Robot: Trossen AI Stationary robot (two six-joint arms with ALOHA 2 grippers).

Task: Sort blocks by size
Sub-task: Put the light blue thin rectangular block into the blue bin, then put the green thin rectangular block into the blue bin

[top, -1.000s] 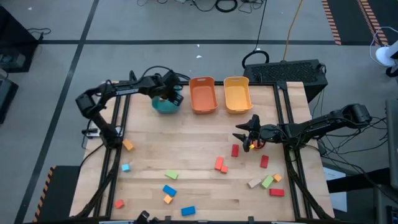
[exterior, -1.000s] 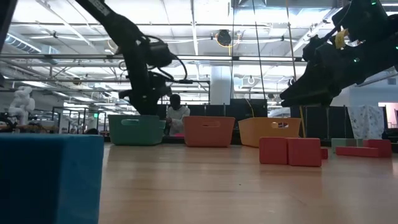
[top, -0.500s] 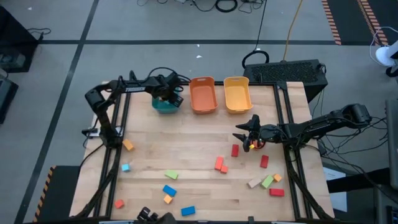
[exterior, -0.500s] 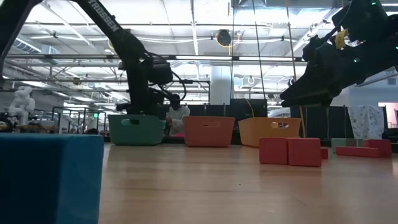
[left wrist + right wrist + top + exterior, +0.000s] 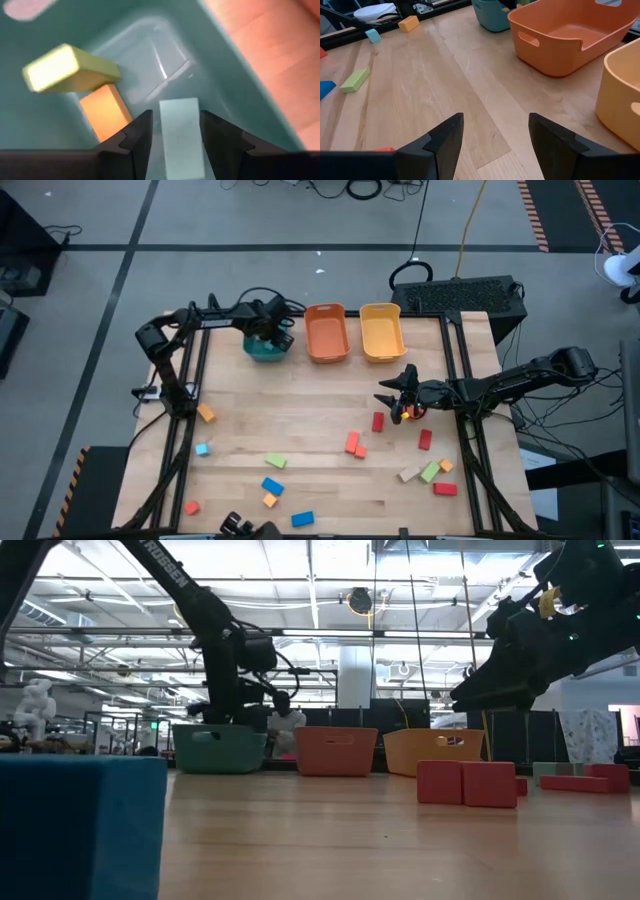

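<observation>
Pale block lies between the parted left end effector fingers inside the teal bin, seemingly released; right end effector hovers open.

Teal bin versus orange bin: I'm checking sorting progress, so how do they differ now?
The teal bin holds blocks, a yellow block and an orange block among them; the orange bin looks empty. The left gripper hangs open over the teal bin; no gripper is over the orange bin. Both stand at the table's far edge.

Two dark jointed arms — black cabling, white lettering, blunt black fingers
</observation>
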